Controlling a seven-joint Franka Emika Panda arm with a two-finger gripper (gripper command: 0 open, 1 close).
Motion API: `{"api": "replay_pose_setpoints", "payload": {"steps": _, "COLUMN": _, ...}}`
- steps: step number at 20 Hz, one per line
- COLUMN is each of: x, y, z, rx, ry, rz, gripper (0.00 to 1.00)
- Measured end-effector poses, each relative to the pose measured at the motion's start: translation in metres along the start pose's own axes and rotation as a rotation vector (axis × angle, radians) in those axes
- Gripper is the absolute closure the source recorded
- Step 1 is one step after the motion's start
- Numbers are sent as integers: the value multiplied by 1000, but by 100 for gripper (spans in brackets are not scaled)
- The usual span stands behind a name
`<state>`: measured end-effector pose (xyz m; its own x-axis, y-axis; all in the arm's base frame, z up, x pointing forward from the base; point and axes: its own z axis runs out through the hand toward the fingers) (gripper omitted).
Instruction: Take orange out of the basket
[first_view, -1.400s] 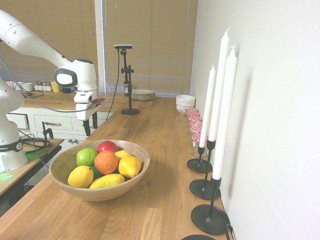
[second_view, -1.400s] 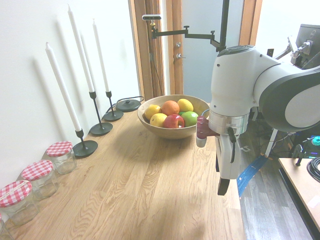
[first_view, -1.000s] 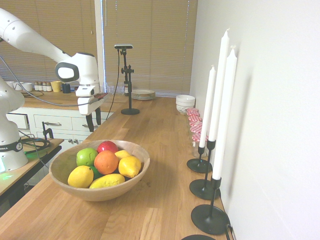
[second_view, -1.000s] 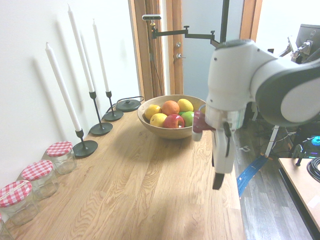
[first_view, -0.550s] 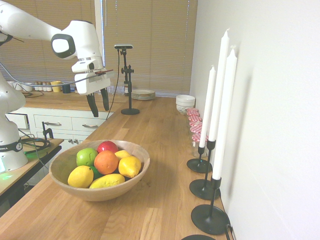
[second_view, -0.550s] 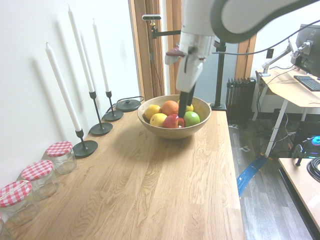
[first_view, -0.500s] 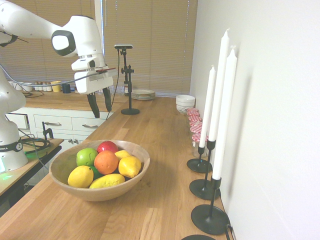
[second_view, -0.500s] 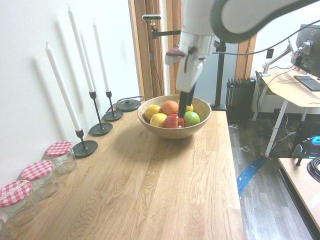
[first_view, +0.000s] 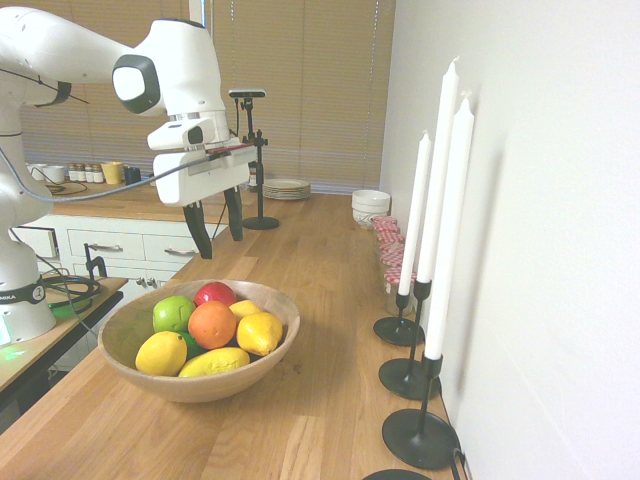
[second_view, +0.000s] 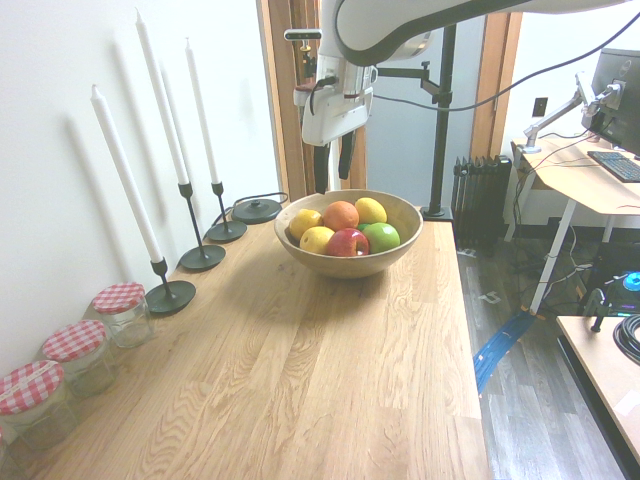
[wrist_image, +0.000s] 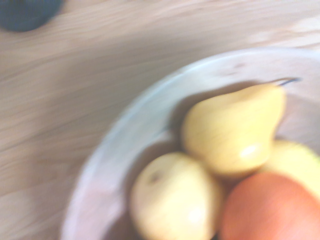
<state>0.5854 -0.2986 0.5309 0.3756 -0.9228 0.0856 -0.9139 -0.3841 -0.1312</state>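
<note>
1. Orange-skinned, round and matte, the orange (first_view: 211, 324) sits near the middle of the heap of fruit in the basket (first_view: 270, 357), pressed among its neighbours and still to be lifted out.
2. Above it hangs the gripper (first_view: 216, 221), pointing straight down, its two dark fingers spread apart and empty.
3. From the first exterior view the orange lies below the fingers and somewhat toward the camera; the gripper hovers over the basket's far rim, not yet over the orange, so I judge the coming move is a short shift across the bowl and then a descent.
4. Being round, the orange has no long axis, so any finger alignment should suit it.
5. Crowding is the difficulty: a red apple (first_view: 214, 294) and a green apple (first_view: 173, 313) lie just behind it, a lemon (first_view: 259, 333) touches its side, and another lemon (first_view: 161, 353) sits in front.
6. In the wrist view, blurred, a pale yellow pear (wrist_image: 234, 131) with a thin stem lies against the orange (wrist_image: 272, 208).
7. Light tan wood forms the basket, wide and shallow with a thick smooth rim; it rests on an oak-grained countertop (first_view: 310, 420).
</note>
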Motion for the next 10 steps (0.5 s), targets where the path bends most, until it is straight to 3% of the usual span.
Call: {"api": "replay_pose_setpoints", "payload": {"steps": 10, "x": 52, "y": 21, "z": 67, "rx": -64, "ry": -61, "rz": 54, "gripper": 0}}
